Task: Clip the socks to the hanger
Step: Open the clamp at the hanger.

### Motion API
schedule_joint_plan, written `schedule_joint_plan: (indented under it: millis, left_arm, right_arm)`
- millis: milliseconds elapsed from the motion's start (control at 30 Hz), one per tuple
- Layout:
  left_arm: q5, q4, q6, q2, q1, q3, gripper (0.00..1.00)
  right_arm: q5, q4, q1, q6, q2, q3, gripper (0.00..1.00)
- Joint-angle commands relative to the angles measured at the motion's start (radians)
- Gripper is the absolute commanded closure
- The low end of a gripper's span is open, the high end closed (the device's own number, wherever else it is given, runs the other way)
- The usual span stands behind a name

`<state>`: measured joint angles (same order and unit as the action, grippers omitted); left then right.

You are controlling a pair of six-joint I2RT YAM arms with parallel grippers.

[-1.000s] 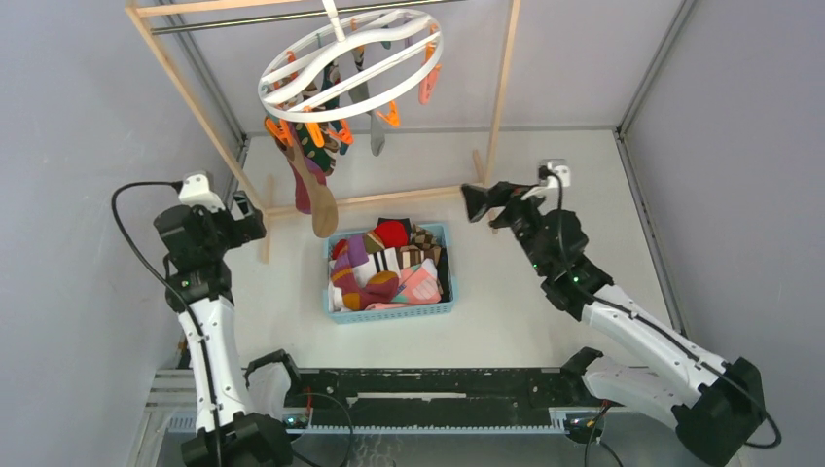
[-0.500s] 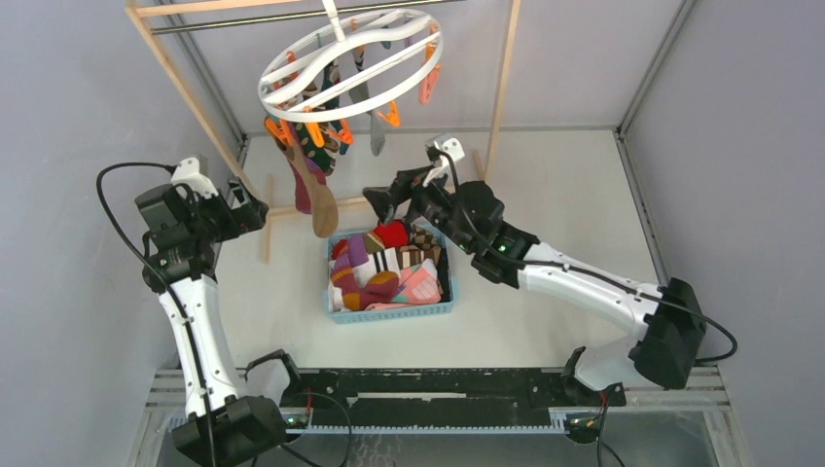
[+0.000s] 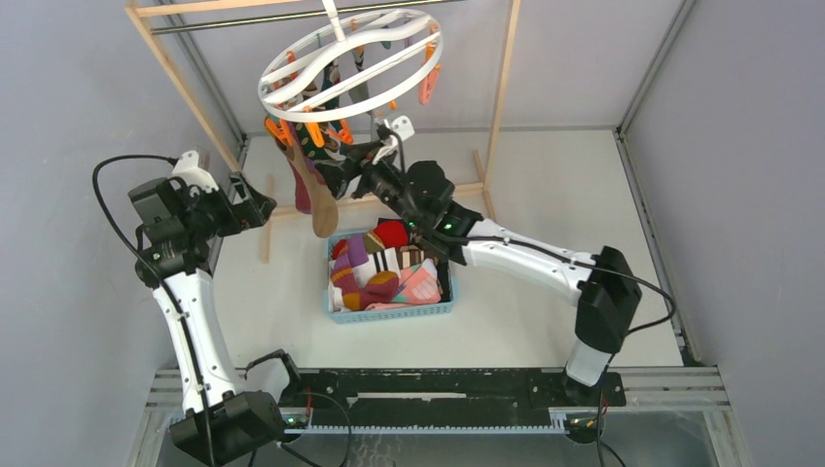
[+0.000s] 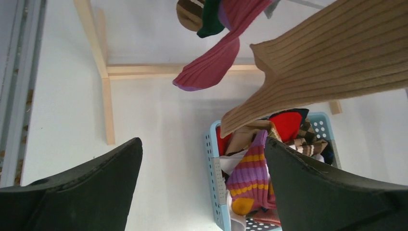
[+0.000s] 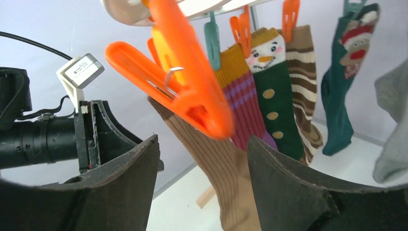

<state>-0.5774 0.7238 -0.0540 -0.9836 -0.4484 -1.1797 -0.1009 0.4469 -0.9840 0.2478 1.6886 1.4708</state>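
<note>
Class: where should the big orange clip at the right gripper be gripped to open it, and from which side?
Grip the orange clip by its two splayed handle arms, above the wire spring; squeezing there should open the closed tip pointing down. Bring the open right gripper up from below, one finger outside each arm.

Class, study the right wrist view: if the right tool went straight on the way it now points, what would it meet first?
Most likely the orange clip, hanging just ahead of the open right tool. The tan ribbed sock hangs behind it. Depth is unclear.
</note>
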Motion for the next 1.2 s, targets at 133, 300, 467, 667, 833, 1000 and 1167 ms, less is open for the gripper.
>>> schedule_joint_plan:
  millis: [133,300,467,667,833,1000,1167]
  left_arm:
    - [-0.124,0.075,0.018,-0.013,-0.016,-0.130,0.00]
    - [-0.158,0.114,0.037,-0.047,-0.021,-0.168,0.00]
    - [-0.191,0.138,0.051,-0.050,-0.023,-0.186,0.00]
    - [-0.224,0.183,0.086,-0.044,-0.025,-0.216,0.00]
    - [-0.249,0.262,0.130,-0.041,-0.030,-0.261,0.00]
    - [-0.305,0.407,0.197,-0.062,-0.058,-0.364,0.00]
    - [-0.413,0.531,0.221,-0.088,-0.095,-0.507,0.00]
  right_arm:
    - [-0.158,0.149,-0.052,-0.143,0.122,0.166,0.31]
    - [-0.174,0.204,-0.052,-0.177,0.143,0.180,0.38]
    - [-0.179,0.231,-0.052,-0.204,0.163,0.210,0.42]
    - [-0.166,0.231,-0.053,-0.221,0.178,0.234,0.52]
    - [-0.165,0.233,-0.055,-0.226,0.189,0.240,0.59]
    - [-0.163,0.236,-0.061,-0.239,0.186,0.230,0.66]
    - [-0.165,0.255,-0.079,-0.268,0.175,0.210,0.77]
